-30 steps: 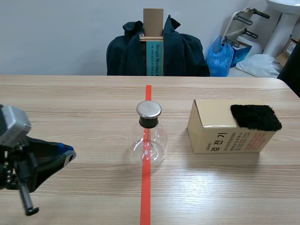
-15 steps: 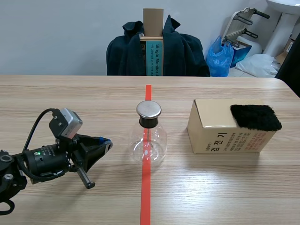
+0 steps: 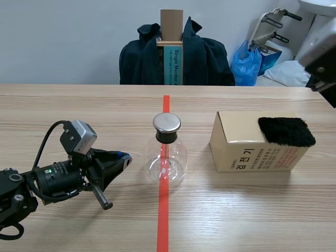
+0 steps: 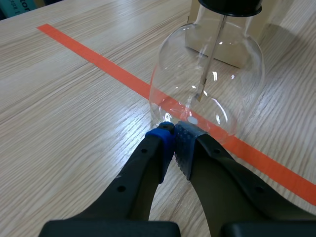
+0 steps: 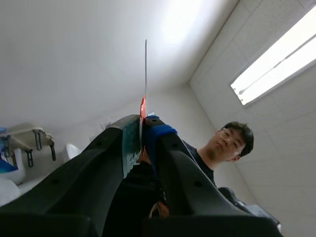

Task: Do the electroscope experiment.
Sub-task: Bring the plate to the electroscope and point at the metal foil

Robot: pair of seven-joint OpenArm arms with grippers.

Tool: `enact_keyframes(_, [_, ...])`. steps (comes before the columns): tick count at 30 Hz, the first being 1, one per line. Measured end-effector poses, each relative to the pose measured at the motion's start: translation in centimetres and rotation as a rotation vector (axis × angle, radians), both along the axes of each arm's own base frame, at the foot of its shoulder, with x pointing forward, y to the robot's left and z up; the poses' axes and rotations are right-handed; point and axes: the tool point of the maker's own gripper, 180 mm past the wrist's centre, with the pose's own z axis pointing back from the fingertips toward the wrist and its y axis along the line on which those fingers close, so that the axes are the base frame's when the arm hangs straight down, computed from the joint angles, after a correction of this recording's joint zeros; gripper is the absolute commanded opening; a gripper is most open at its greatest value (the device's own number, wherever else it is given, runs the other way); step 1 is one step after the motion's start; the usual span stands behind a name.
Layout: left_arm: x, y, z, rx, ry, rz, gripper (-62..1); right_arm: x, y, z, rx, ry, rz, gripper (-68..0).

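Now, the electroscope flask (image 3: 166,155), scene view: a round glass bottle with a shiny metal cap (image 3: 167,123). It stands in the middle of the table (image 3: 79,110), on the red tape line (image 3: 163,220).
The left gripper (image 3: 124,157), scene view: it lies low, left of the middle and nearer the table's near edge. Its tips are pressed together with nothing in them, just beside the flask.
The cardboard box (image 3: 247,152), scene view: it sits toward the table's right edge, with a black fuzzy cloth (image 3: 286,131) on top at its right end.
The right arm (image 3: 319,58), scene view: it is up high by the table's far right corner, and only a bit shows.
The flask, left wrist view: the closed tips sit at the foot of the glass. I cannot tell if they touch it. A thin metal rod (image 4: 210,54) hangs inside.
The right gripper (image 5: 142,120), right wrist view: it points up at the ceiling and pinches a flat paddle, seen edge-on. A person (image 5: 224,148) is behind it.
Done: the paddle looks picked up.
Left to do: I think the paddle must be rubbed on the fuzzy cloth, then brought to the metal cap.
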Motion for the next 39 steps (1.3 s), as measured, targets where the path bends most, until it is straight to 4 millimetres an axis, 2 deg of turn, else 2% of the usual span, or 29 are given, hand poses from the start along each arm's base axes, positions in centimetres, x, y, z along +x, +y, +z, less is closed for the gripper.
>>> enact_keyframes(5, [0.0,0.0,0.0,-0.001,0.0,0.0,-58.1,0.5,4.7,-1.7,-0.014,0.063,0.11,-66.7])
enact_keyframes(10, [0.0,0.0,0.0,-0.001,0.0,0.0,-58.1,-0.5,9.3,-4.3,-0.048,0.142,0.226,-66.7])
enact_keyframes(18, [-0.2,-0.1,-0.3,0.021,-0.002,-0.016,-58.1,-2.3,13.7,-8.0,-0.103,0.26,0.329,-66.7])
enact_keyframes(22, [-0.2,-0.1,-0.3,0.02,-0.003,-0.015,-58.1,-2.9,14.4,-11.1,-0.138,0.339,0.347,-66.7])
enact_keyframes(28, [-0.2,-0.1,-0.3,0.021,-0.002,-0.015,-58.1,-2.9,13.6,-14.4,-0.166,0.421,0.324,-66.7])
enact_keyframes(39, [-0.2,-0.1,-0.3,0.021,-0.002,-0.015,-58.1,-2.9,12.3,-16.9,-0.197,0.484,0.278,-66.7])
